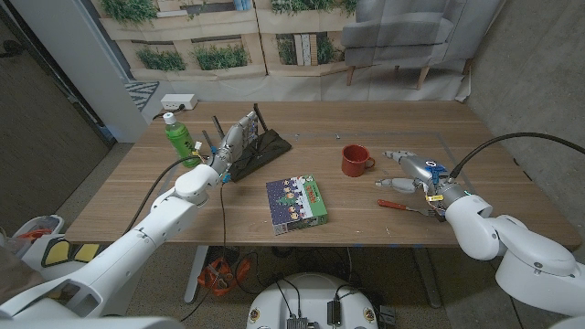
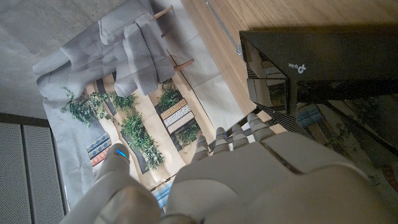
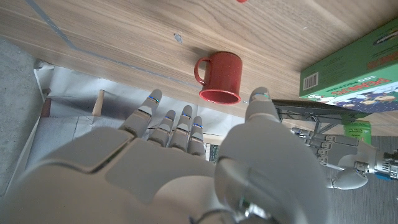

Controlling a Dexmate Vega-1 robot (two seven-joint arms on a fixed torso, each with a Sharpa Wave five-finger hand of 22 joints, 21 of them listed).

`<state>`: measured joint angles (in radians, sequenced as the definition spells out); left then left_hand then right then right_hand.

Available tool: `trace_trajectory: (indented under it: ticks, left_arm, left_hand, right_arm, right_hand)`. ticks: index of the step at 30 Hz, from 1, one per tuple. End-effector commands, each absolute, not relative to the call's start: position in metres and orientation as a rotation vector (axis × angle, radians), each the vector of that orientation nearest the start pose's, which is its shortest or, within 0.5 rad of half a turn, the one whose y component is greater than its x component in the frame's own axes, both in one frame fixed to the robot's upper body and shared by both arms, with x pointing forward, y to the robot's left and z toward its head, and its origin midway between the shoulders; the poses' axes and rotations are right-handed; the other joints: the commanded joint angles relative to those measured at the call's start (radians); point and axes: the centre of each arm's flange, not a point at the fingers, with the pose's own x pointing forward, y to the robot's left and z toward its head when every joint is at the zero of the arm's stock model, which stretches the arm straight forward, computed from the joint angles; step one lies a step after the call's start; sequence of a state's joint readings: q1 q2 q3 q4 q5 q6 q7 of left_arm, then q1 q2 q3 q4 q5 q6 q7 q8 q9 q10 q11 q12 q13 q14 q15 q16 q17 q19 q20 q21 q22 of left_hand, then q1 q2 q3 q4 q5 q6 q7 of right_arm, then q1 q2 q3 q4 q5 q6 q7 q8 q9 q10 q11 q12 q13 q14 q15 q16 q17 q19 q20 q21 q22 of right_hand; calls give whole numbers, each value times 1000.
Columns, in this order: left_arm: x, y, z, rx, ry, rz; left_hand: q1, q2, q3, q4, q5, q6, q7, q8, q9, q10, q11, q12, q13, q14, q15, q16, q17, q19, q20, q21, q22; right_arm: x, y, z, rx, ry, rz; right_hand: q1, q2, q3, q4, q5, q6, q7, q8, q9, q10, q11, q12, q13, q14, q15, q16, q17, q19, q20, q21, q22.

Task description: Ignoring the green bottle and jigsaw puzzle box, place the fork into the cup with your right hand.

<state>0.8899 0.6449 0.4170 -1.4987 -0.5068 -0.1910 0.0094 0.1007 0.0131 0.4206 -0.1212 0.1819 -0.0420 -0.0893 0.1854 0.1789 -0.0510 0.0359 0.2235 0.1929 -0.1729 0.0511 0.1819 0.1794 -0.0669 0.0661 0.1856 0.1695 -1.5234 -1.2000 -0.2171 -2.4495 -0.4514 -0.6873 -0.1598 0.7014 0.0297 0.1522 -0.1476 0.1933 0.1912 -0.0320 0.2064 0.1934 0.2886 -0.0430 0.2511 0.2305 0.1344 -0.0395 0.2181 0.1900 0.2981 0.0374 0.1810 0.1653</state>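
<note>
Nothing is done yet; the red-handled metal fork [image 1: 400, 206] lies on the wooden bench [image 1: 366, 137]; the red enamel cup [image 1: 355, 160] is empty; the right hand [image 1: 413, 174] is open and holds nothing.

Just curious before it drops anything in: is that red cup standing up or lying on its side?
Standing up. The red cup sits on the table with its round mouth facing upward and its handle sticking out sideways, as the head view shows.

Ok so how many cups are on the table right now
1. A red cup stands upright on the table, right of the puzzle box and just left of the right hand, handle toward that hand. No others visible.
</note>
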Motion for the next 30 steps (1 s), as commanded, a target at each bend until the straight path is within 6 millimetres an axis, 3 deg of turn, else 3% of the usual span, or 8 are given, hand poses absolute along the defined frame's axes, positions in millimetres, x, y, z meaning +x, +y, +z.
trace_trajectory:
  ticks: [1, 30]
  left_arm:
    - [624, 265, -23, 230, -583, -275]
    - [622, 262, -22, 245, -580, -293]
  left_hand:
    - [2, 4, 3, -4, -1, 8, -3, 4, 3, 0, 5, -1, 4, -34, 2, 4, 2, -4, 6, 6, 5]
    - [2, 5, 2, -5, -1, 10, -3, 4, 3, 1, 3, -1, 5, -34, 3, 4, 2, -3, 5, 6, 5]
  right_arm:
    - [430, -264, -69, -1478, -407, -132]
    - [432, -269, -81, -1488, -416, -123]
  right_hand:
    - [9, 3, 6, 0, 3, 2, 3, -4, 1, 3, 3, -1, 2, 6, -82, -3, 5, -4, -4, 2, 2]
    - [17, 8, 10, 0, 3, 1, 2, -6, 1, -2, 0, -3, 4, 11, -82, -2, 9, 21, -18, 11, 2]
